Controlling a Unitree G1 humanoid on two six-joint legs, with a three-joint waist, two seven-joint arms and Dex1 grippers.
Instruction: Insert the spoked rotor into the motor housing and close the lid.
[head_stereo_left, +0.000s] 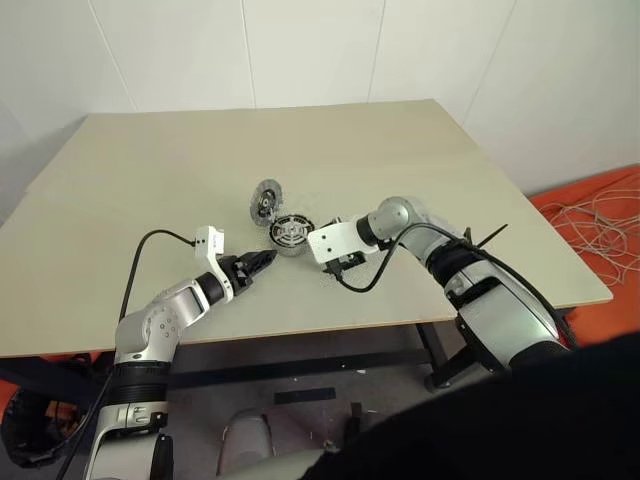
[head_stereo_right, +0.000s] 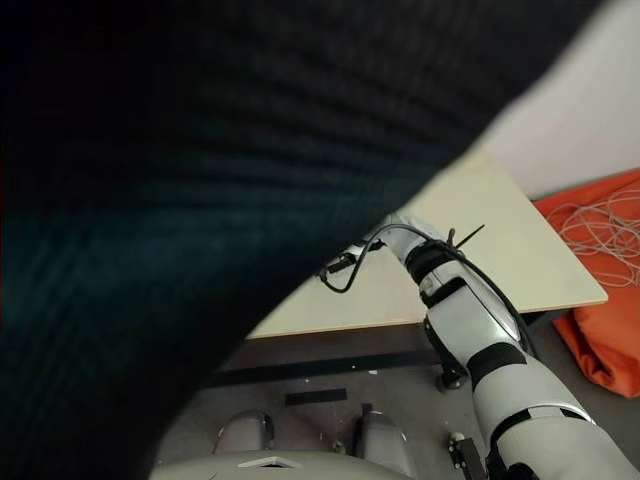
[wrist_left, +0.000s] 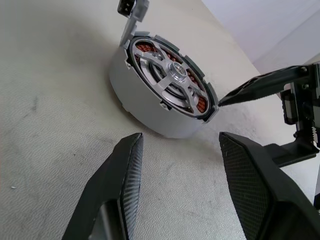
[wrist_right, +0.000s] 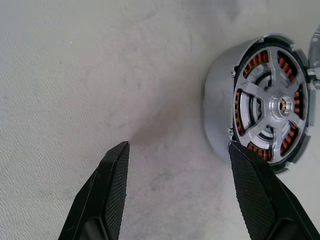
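The motor housing (head_stereo_left: 291, 235) lies mid-table, a short silver ring with copper windings. The spoked rotor (wrist_left: 172, 77) sits inside it, flush with the rim, and the windings show between its spokes (wrist_right: 272, 107). The round lid (head_stereo_left: 266, 200) stands raised at the housing's far left side. My left gripper (head_stereo_left: 265, 263) hovers open a little short of the housing on its near left, nothing between its fingers (wrist_left: 127, 165). My right gripper (head_stereo_left: 342, 264) is open on the housing's right side and points down at the table. One of its fingers (wrist_right: 255, 185) is right beside the housing wall.
The pale wooden table (head_stereo_left: 150, 180) runs to a near edge just behind both wrists. A black cable (head_stereo_left: 365, 280) loops under the right wrist. Right of the table, on the floor, lies an orange cloth (head_stereo_left: 600, 215) with white cords. A dark shape (head_stereo_right: 200, 200) blocks most of the right eye view.
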